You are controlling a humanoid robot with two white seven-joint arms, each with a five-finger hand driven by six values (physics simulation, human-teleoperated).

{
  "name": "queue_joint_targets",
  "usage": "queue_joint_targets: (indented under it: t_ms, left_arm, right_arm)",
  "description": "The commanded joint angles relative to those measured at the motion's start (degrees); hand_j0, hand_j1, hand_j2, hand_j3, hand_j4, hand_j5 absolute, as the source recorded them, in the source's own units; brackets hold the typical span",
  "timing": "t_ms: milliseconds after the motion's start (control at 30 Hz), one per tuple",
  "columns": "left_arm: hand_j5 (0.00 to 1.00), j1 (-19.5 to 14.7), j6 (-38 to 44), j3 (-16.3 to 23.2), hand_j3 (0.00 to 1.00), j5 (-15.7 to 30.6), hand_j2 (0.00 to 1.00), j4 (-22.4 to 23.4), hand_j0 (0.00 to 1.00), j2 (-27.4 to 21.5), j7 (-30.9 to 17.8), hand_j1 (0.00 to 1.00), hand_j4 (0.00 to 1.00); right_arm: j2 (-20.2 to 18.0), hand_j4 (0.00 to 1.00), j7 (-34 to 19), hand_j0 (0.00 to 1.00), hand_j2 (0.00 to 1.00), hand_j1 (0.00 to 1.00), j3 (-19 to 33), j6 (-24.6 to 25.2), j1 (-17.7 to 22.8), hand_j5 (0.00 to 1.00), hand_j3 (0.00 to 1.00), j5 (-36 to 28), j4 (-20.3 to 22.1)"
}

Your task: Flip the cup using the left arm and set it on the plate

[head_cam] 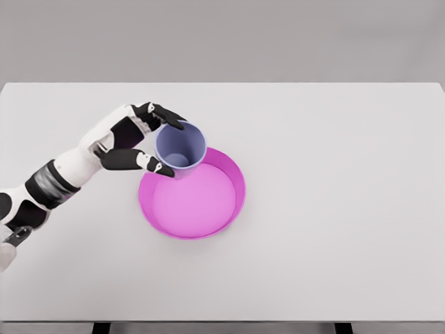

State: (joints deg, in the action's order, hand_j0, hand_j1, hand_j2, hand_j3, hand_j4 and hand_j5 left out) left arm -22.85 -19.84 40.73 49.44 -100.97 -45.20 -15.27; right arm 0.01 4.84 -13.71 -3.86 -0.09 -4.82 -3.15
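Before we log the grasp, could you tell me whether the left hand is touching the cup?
Touching. In the head view the left hand has its fingers and thumb on opposite sides of the blue cup, pressed against its wall above the pink plate.

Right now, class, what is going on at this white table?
The robot's left hand is wrapped around a small blue-purple cup, fingers on either side of its rim. The cup is mouth-up, with its inside visible, at the upper left edge of a round pink plate with a raised rim. Whether the cup already rests on the plate cannot be told. The plate sits on the white table. The right arm is out of view.
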Motion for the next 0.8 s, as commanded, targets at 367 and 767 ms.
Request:
queue_joint_targets:
  t_ms: [367,767]
  left_arm:
    - [0.44,-0.18,2.09,4.0,0.44,7.6,0.44,0.69,0.44,5.21,0.5,0.44,0.44]
    - [0.44,-0.09,1.65,4.0,0.44,6.99,0.44,11.76,0.44,8.38,0.59,0.44,0.44]
  right_arm:
    - [-0.01,1.0,-0.01,1.0,1.0,1.0,0.0,0.0,0.0,1.0,1.0,-0.01,-0.01]
    - [-0.01,1.0,-0.01,1.0,1.0,1.0,0.0,0.0,0.0,1.0,1.0,-0.01,-0.01]
